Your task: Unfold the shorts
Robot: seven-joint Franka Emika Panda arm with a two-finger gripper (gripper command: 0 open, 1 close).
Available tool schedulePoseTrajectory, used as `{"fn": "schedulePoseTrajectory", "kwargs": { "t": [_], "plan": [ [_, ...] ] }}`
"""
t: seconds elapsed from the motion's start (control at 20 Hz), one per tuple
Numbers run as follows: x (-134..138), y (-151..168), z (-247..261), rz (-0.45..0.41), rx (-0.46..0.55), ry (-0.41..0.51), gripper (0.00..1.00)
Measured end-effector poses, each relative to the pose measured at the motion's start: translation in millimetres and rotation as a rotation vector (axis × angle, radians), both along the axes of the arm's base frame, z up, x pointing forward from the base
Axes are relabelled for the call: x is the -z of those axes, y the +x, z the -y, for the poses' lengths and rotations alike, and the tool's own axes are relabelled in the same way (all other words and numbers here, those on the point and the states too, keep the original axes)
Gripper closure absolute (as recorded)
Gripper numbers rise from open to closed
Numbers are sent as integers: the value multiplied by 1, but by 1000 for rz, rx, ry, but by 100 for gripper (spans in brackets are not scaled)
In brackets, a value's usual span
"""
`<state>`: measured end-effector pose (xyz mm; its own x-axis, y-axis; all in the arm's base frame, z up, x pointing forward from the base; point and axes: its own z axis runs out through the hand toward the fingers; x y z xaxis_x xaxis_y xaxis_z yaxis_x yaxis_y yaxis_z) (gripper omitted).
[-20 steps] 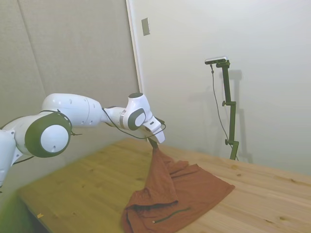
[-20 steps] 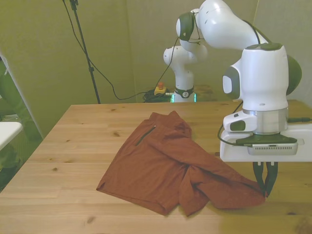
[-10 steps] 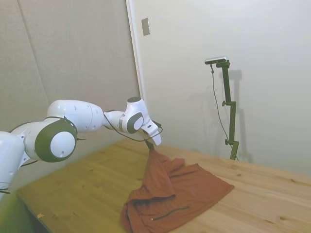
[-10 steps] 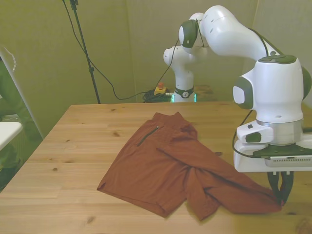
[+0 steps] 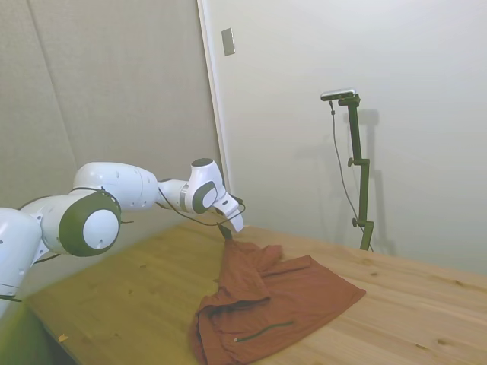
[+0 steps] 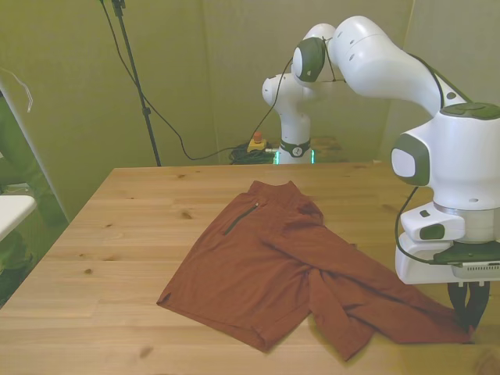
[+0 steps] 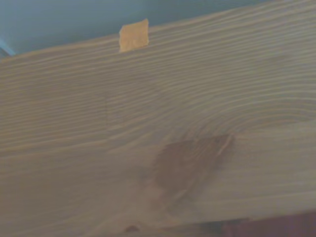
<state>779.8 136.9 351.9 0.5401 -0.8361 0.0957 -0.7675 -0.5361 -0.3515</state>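
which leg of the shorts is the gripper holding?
The leg on the front view's right: the gripper is shut on its tip, pulling it out from the shorts. The other leg lies flat on the table, ungripped.

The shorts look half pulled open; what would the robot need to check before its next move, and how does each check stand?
1. Grip: the claw is shut on a corner of the shorts. Ok.
2. Room to pull: in the front view that corner sits near the table edge at the front view's right. Not ok for much more pulling.
3. Flatness: the leg toward the front view's left lies flat; the pulled leg is stretched out but creased. Not ok yet.
4. Zipper faces up, uncovered. Ok.
5. Grip depth between the fingers. Cannot tell.
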Motion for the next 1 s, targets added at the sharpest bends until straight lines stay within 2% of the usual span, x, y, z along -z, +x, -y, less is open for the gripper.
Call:
{"fn": "schedulePoseTrajectory", "kwargs": {
  "t": [0.6, 1.0],
  "plan": [
    [-5, 1, 4, -11, 2, -3, 0],
    [-27, 2, 24, 9, 19, -37, 0]
  ]
}}
